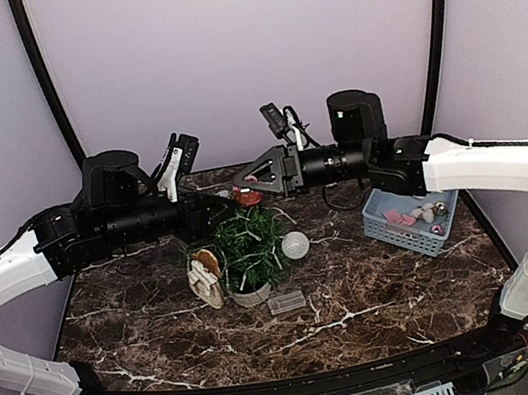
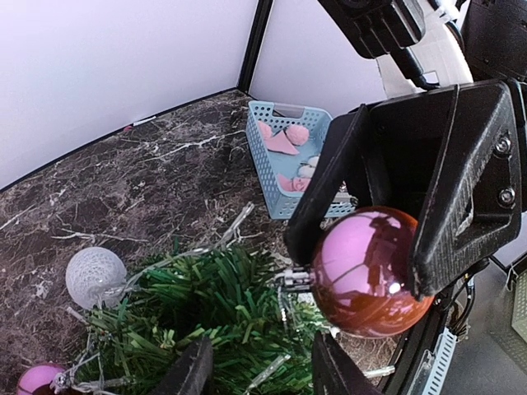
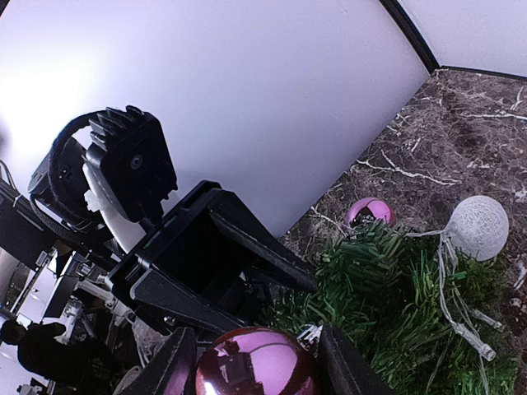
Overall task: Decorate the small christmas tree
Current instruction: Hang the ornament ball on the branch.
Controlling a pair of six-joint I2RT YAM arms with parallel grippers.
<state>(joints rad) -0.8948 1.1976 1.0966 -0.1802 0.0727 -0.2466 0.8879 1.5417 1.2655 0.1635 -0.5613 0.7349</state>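
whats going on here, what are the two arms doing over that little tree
The right hand holds a shiny pink bauble just above the small christmas tree, with the left hand open opposite it. A white ball and a second pink bauble sit at the tree's edge; more ornaments lie in the blue basket.

Dark marble table [image 1: 392,298] w/ white veins. Blue basket [image 1: 400,235] on right side, holding pink pcs [image 1: 396,218] & small silver bits. Clear plastic box [image 1: 287,302] lies flat near centre. White textured ball [image 1: 295,244] behind it, apart. Lilac walls [image 1: 220,53] at back.
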